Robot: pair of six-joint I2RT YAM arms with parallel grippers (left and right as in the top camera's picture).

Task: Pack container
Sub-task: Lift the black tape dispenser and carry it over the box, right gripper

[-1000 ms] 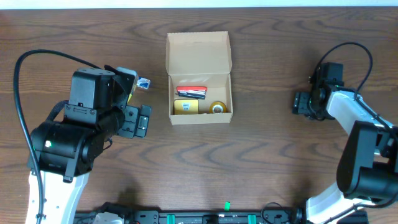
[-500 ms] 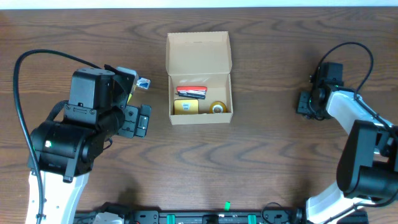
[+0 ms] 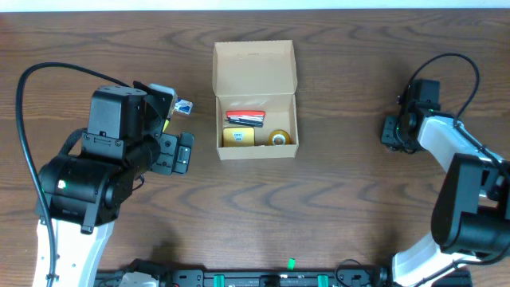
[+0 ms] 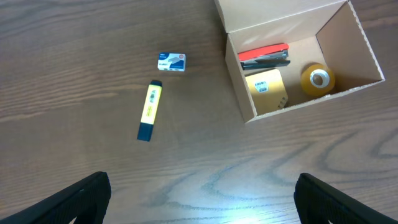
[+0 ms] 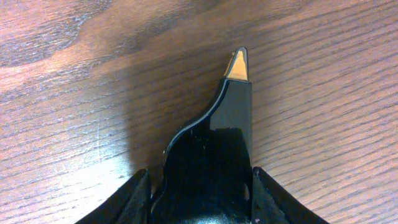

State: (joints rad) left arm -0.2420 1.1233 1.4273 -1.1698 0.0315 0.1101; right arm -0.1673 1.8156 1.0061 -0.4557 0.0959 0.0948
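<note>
Right wrist: black orange-tipped thing point(image 5: 214, 143) hides gap; right gripper point(image 3: 389, 131) grip unclear. Left gripper point(image 4: 202, 190) wide open, fingertips point(image 4: 87, 191) cropped.

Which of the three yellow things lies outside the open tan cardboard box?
The yellow marker pen with the dark cap: it lies on the wooden table. The yellow square box and the yellow tape roll sit inside the tan cardboard box.

Stapler point(image 4: 263, 55), tape point(image 4: 318, 79) in container point(image 4: 273, 12); marker point(image 4: 149, 111), packet point(image 4: 171, 61) to its left
</note>
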